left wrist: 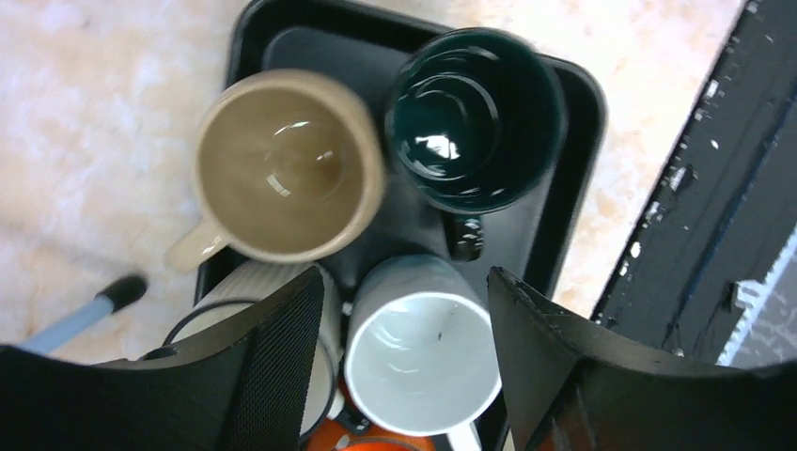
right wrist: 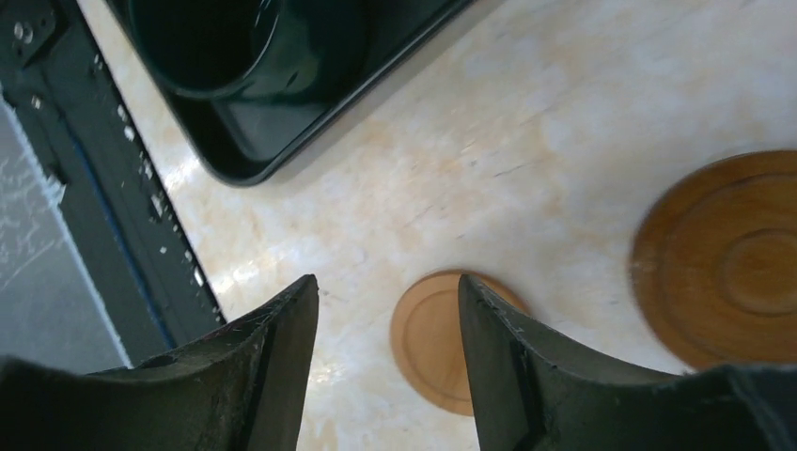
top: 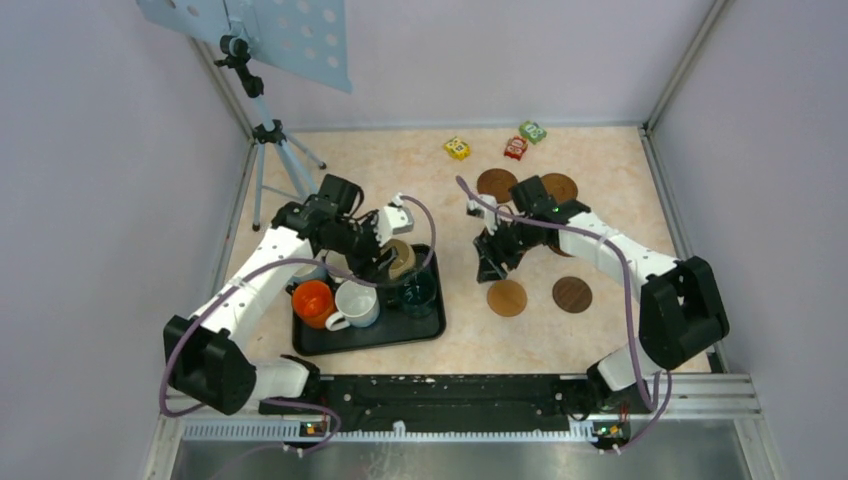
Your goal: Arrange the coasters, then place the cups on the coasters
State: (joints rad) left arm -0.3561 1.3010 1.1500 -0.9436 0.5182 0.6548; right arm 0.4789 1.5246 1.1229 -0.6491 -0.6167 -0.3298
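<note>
A black tray [top: 372,344] holds several cups: orange [top: 313,301], white [top: 356,302], dark green [top: 418,289] and beige [top: 401,258]. My left gripper [top: 385,265] hangs over the tray, open. In the left wrist view its jaws [left wrist: 404,282] flank the white cup [left wrist: 423,362], with a gap on the left side. A ribbed white cup with a dark rim [left wrist: 268,282] sits partly behind the left finger. Brown coasters lie on the table [top: 497,184] [top: 559,187] [top: 507,297] [top: 572,294]. My right gripper [top: 490,265] is open and empty above the table, a light coaster [right wrist: 437,343] below it.
Yellow [top: 457,148], red [top: 515,148] and green [top: 532,131] blocks sit at the back. A tripod [top: 272,140] with a perforated sheet stands at the back left. The black rail [top: 450,390] runs along the near edge. A darker coaster [right wrist: 728,258] lies right of the right gripper.
</note>
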